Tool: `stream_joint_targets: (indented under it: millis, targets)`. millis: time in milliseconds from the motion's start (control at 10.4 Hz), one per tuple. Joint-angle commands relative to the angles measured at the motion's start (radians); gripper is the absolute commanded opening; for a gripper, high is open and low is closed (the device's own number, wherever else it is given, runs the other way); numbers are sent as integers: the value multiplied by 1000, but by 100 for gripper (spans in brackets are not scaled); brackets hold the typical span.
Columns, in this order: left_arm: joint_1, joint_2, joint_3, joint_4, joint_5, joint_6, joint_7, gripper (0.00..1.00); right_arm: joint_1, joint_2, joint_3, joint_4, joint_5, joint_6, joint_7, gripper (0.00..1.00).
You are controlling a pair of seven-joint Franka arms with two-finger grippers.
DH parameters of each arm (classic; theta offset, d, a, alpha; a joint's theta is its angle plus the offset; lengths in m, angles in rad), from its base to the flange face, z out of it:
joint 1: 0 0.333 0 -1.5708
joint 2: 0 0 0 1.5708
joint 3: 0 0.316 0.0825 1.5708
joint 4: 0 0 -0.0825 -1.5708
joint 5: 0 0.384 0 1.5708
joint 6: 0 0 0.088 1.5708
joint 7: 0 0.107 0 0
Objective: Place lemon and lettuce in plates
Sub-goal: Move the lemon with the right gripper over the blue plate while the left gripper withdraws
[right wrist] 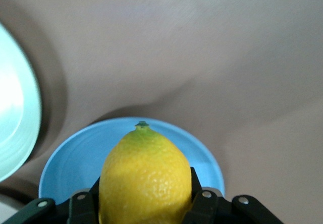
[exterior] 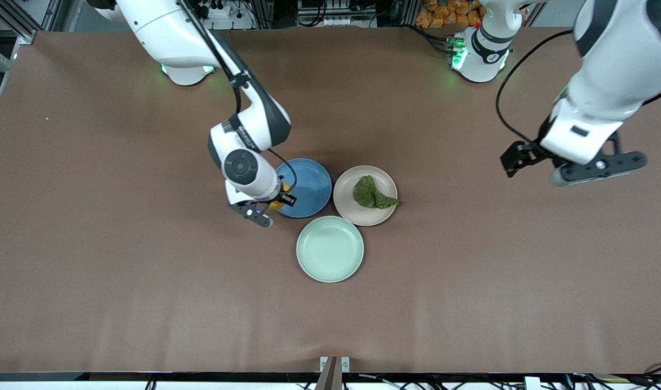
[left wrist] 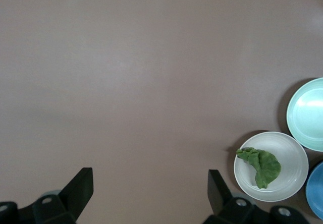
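We see the right gripper (exterior: 269,208) at the center left of the front view, over the rim of the blue plate (exterior: 308,187) on the side toward the right arm's end of the counter (exterior: 119,271). Its jaws are clamped on the lemon (right wrist: 145,178), which fills the lower middle of the right wrist view with its nubbed tip pointing out over the plate.

The lettuce (exterior: 371,193) already lies in the beige-pink plate (exterior: 349,203), just beside the blue one at the frame's center, with its tail reaching the rim. So we judge 1 of the 2 placements done.

The main risk we see is position: the lemon hangs near the plate's edge, not its middle. Released here, it could strike the rim and roll off onto the counter, since it is oval and the plate is shallow. A drop from height would make that roll worse.

A pale mint-green plate (exterior: 330,249) sits lower in the frame, touching or nearly touching both others; a stray lemon could end up in it.

The left gripper (exterior: 574,162) is drawing away at the upper right, over bare counter, jaws wide apart.
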Motion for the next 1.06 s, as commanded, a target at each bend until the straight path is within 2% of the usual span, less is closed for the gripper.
stream_joint_targets:
  millis: [0, 193, 289, 481, 770, 963]
  targets:
    - [-6, -42, 65, -11, -27, -45, 99, 100, 59, 25, -8, -3, 14, 62, 47, 4]
    - [-52, -63, 188, -1, -45, -87, 235, 100, 83, 36, -12, -6, -10, 69, 61, 100]
    - [-55, -65, 219, -1, -62, -88, 291, 100, 82, 36, -15, -4, -18, 64, 61, 100]
    - [-55, -80, 219, -4, -64, -93, 288, 100, 68, 24, -23, -4, -19, 53, 58, 100]
    - [-53, -91, 217, -4, -64, -110, 288, 100, 68, -5, -87, -1, -71, 9, 25, 100]
    - [-50, -108, 217, -4, -62, -108, 288, 100, 32, -33, -136, -1, -93, -28, -111, 100]
